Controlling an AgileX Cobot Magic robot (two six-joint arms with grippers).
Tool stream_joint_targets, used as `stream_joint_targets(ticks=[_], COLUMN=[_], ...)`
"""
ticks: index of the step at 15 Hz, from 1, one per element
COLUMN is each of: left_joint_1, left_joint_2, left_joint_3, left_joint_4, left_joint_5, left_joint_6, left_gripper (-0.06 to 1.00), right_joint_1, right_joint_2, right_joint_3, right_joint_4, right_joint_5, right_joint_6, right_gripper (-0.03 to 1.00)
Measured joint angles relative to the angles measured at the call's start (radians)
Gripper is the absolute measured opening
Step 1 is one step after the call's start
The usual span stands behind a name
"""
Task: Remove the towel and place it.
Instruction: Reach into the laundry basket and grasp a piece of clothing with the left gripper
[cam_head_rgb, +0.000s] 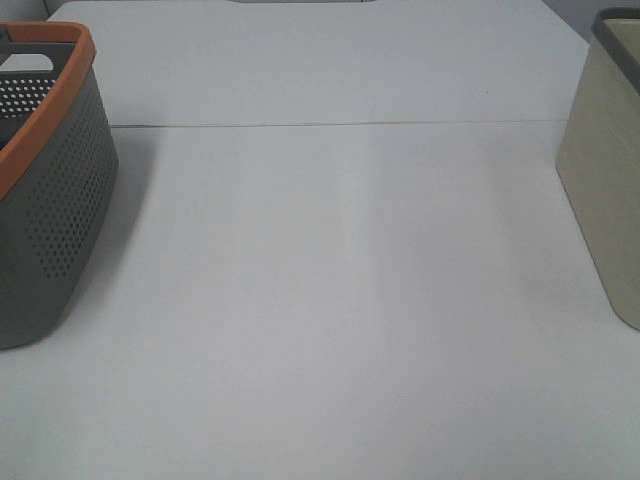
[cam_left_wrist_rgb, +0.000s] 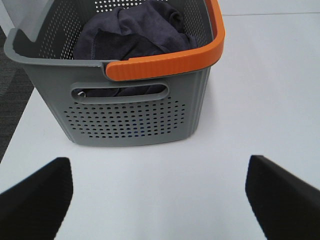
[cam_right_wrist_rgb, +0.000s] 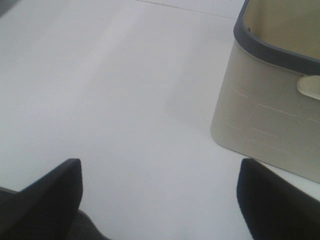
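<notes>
Nearest, left gripper (cam_left_wrist_rgb: 159, 200): black fingers (cam_left_wrist_rgb: 35, 197) are spread wide and nothing is held.
right gripper (cam_right_wrist_rgb: 160, 200): jaws are likewise set wide apart, and nothing is gripped.
white table (cam_head_rgb: 330, 280): both containers are carried on it, and a thin seam is seen across its far part.
grey perforated basket (cam_left_wrist_rgb: 135, 120): orange-rimmed, placed at the table's left side, just beyond the left gripper.
towel (cam_left_wrist_rgb: 132, 32): dark grey cloth, bundled inside the grey perforated basket.
beige bin (cam_right_wrist_rgb: 270, 120): dark-rimmed, placed at the table's right side.
</notes>
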Motion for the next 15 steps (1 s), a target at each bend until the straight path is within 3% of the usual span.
stream_joint_targets(ticks=[15], left_joint_1=[0.0], left_joint_2=[0.0], left_joint_3=[0.0], left_joint_4=[0.0], left_joint_5=[0.0], left_joint_6=[0.0], left_gripper=[0.88], right_joint_1=[0.0], right_joint_2=[0.0], right_joint_3=[0.0], right_joint_4=[0.0], right_joint_5=[0.0], right_joint_6=[0.0], right_gripper=[0.75])
